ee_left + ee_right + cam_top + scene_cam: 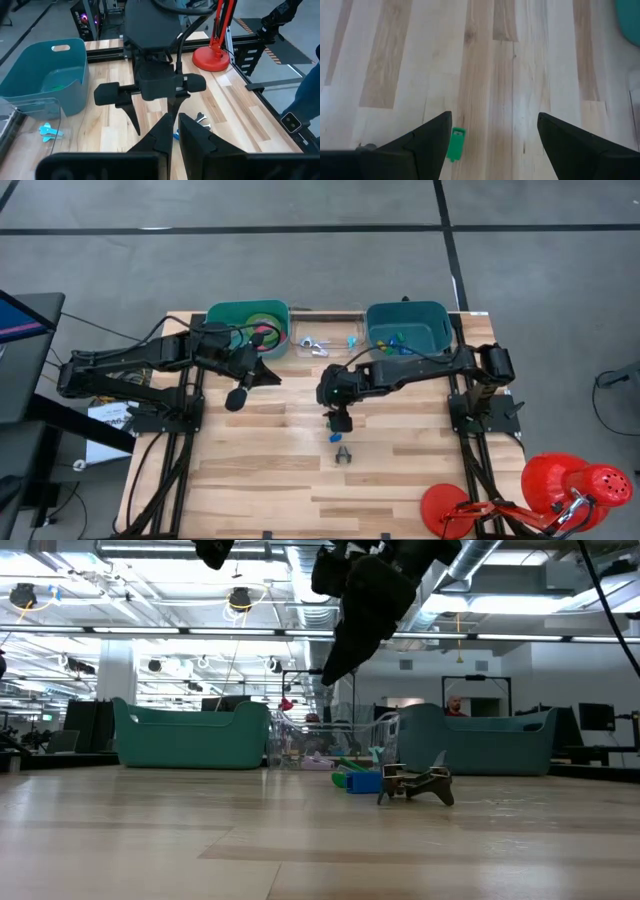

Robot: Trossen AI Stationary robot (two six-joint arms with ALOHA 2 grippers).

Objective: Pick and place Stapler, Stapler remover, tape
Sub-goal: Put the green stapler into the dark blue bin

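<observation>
While hanging over the table (240,480), right gripper (492,135) wide open, holding nothing, small green stapler (455,144) just below one finger.

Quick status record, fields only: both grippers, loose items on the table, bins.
right gripper: open, above the table's middle, holding nothing
left gripper: shut, empty, near the left green bin
blue piece: on the wood, just below the right gripper
dark staple remover: on the wood beside the blue piece
tape rolls: in the left green bin
right green bin: holds small coloured pieces
</observation>
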